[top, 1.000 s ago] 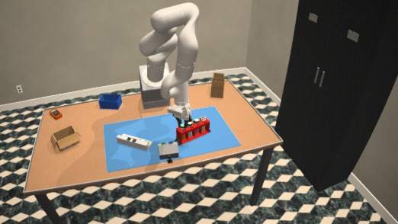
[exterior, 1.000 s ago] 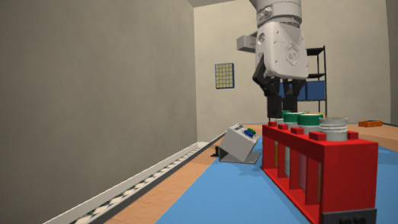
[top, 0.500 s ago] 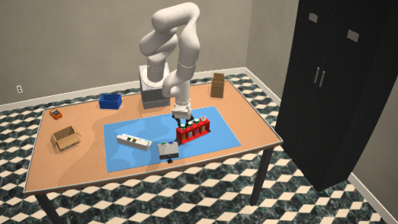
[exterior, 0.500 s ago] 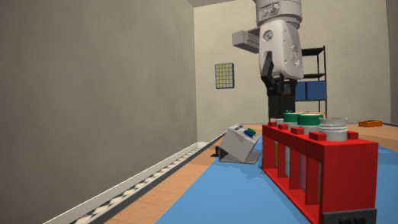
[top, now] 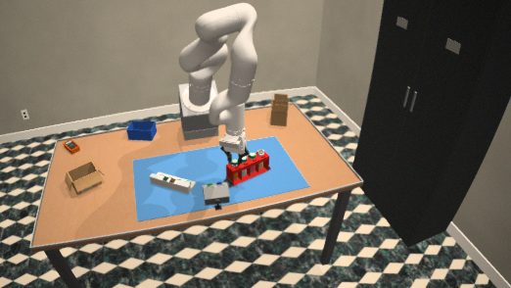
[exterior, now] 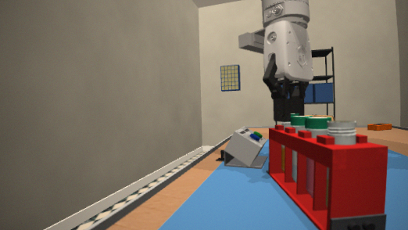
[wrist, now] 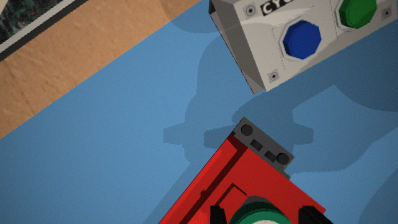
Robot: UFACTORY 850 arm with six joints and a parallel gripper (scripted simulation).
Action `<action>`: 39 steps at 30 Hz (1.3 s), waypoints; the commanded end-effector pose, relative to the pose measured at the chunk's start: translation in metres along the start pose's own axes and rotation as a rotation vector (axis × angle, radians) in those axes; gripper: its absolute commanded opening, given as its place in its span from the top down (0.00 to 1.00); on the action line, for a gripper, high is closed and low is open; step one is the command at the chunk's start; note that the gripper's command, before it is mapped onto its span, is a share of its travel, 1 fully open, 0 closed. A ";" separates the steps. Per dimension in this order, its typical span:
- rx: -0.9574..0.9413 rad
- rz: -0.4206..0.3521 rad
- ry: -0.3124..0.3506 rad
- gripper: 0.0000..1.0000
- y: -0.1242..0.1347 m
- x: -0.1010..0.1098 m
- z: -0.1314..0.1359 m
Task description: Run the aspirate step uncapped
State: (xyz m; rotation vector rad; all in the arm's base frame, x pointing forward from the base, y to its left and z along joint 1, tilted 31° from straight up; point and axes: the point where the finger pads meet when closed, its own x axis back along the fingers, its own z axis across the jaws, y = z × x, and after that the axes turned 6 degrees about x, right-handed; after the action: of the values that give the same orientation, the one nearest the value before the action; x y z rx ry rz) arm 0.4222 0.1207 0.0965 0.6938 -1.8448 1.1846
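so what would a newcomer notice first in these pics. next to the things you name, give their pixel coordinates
Probably the bright red tube rack (top: pixel 249 169) (exterior: pixel 359 176) (wrist: pixel 270 182) on the blue mat (top: pixel 206 167) (exterior: pixel 207 195) (wrist: pixel 125 105), its rightmost tube in the top view capless. Next, the tall white arm (top: pixel 243 54) (exterior: pixel 287 51) reaching down over it, and the big black cabinet (top: pixel 431 122) standing right of the table.

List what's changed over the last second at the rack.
The end effector has turned about its upright axis above the tube 4 cap; in the exterior view its fingers now line up almost one behind the other. No clear take or release: it is open around that cap. Rack, key housing and cap tray stayed put.
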 end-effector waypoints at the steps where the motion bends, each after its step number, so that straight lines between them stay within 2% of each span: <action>1: -0.279 -0.002 -0.008 0.54 0.000 0.000 0.000; 7: -0.528 -0.003 -0.006 0.54 0.000 0.000 0.000; 9: -0.528 -0.003 -0.006 0.54 0.000 0.000 0.000; 10: -0.631 -0.004 -0.008 0.54 0.000 0.000 0.000; 11: -0.631 -0.004 -0.008 0.54 0.000 0.000 0.000; 17: -0.909 -0.004 -0.005 0.54 0.000 0.000 0.000; 28: -0.929 -0.005 -0.007 0.54 0.000 0.000 0.000; 29: -0.929 -0.005 -0.007 1.00 0.000 0.000 0.000; 39: -0.929 -0.005 -0.007 1.00 0.000 0.000 0.000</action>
State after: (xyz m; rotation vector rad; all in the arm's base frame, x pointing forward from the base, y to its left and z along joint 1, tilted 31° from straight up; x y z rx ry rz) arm 0.4220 0.1207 0.0964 0.1616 -2.1046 0.2211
